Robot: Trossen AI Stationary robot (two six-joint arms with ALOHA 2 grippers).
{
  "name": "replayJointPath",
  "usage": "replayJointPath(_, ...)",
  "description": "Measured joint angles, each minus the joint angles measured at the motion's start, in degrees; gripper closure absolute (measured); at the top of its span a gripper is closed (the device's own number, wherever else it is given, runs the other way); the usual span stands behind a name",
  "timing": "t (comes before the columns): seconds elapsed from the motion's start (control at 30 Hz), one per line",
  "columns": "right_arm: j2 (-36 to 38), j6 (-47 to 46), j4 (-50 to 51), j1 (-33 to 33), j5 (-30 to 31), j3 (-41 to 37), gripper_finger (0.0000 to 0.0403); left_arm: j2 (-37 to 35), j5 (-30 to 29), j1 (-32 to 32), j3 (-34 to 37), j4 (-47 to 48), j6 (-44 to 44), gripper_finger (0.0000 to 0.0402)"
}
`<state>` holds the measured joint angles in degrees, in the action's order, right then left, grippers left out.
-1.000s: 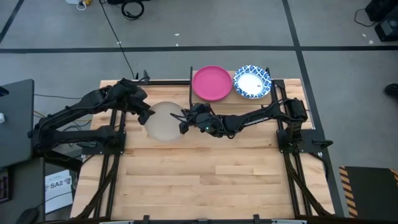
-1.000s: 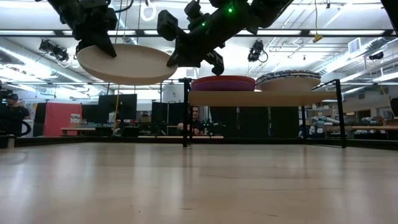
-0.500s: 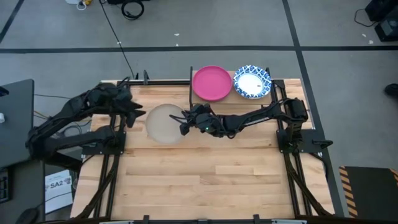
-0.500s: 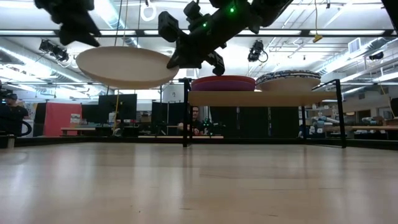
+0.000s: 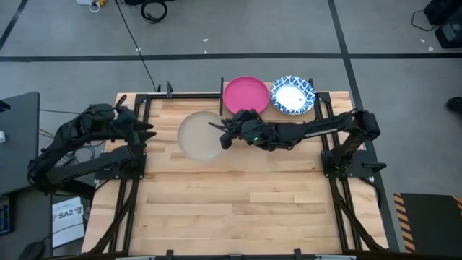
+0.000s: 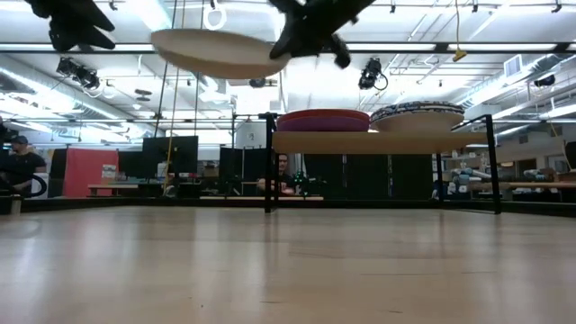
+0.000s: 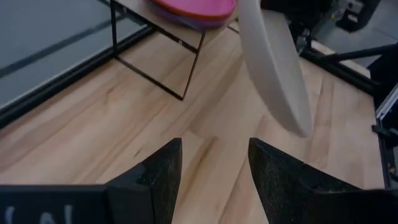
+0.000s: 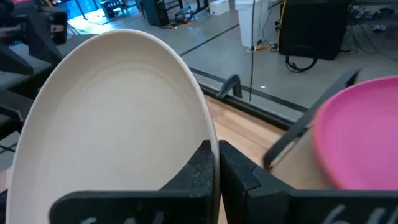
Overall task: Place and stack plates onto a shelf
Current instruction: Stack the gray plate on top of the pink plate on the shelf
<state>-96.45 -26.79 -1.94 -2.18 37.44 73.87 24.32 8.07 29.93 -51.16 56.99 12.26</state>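
The right gripper point(image 5: 225, 134) is clamped on the rim of a cream plate point(image 5: 200, 135), holding it in the air, slightly tilted, just beside the shelf point(image 6: 360, 141). The plate looks smooth, round and pale, with a shallow rim. On the shelf sit a magenta plate point(image 5: 246, 95) atop a purple one point(image 6: 310, 126), and a blue-patterned plate stack point(image 5: 292, 95) beside them. The left gripper point(image 5: 144, 130), fingers apart and empty, hangs near the table's left edge. A sheet point(image 5: 66, 213) on the floor reads "SA2".

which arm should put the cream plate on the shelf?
Right. Its pincer is shut on the cream plate beside the shelf. The left pincer is open and empty, farther away.
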Motion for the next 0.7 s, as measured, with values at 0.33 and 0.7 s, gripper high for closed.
replayJointPath(0.33,11.08,2.99,9.56,3.55,0.02,0.02,0.0387,-2.43,-0.34,-0.02,0.49,-5.68,0.19,0.0210)
replayJointPath(0.7,17.10,2.97,18.80,12.99,-0.30,0.02,0.0387,-4.61,7.37,-4.86,23.99,-38.64,2.54,0.0210)
